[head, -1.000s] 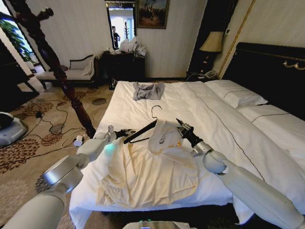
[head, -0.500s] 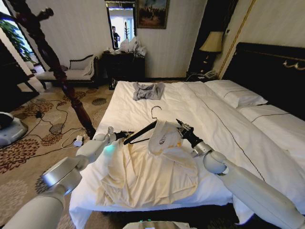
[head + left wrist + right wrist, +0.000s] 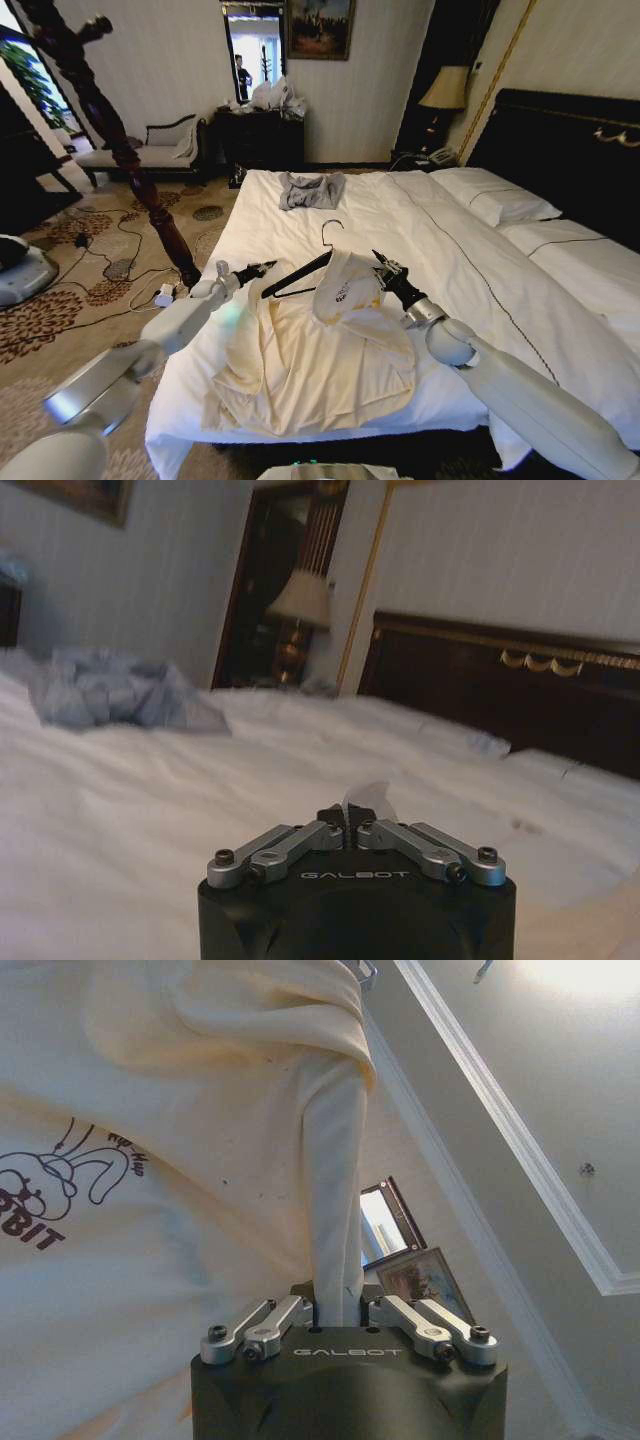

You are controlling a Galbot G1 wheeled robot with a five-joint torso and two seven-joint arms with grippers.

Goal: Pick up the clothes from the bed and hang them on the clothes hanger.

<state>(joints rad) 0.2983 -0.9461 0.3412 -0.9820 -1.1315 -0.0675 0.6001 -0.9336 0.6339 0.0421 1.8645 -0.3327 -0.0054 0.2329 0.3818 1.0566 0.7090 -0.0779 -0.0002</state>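
Note:
The cream clothes (image 3: 310, 360) lie spread over the foot of the white bed (image 3: 450, 250). One fold with a dark emblem is lifted, and my right gripper (image 3: 380, 262) is shut on it. That pinched fold (image 3: 335, 1210) rises straight from the right gripper (image 3: 335, 1305). The dark clothes hanger (image 3: 295, 275) slants up from the clothes, its silver hook (image 3: 330, 232) on top and its right end under the raised fold. My left gripper (image 3: 262, 267) pinches a thin edge of the clothes, held up beyond the hanger's low left end. In the wrist view the left gripper (image 3: 350, 820) is shut, and I cannot tell whether it touches the hanger.
A small grey garment (image 3: 310, 190) lies farther up the bed. The black headboard (image 3: 570, 150) and pillows are at the right. A dark wooden post (image 3: 130, 170) stands left of the bed over cables on the carpet (image 3: 110, 270). A lamp (image 3: 445, 90) stands behind.
My left gripper has shifted a little up and left, its arm stretched out lower. The hanger and hook have risen slightly. The right gripper has stayed put with the fold.

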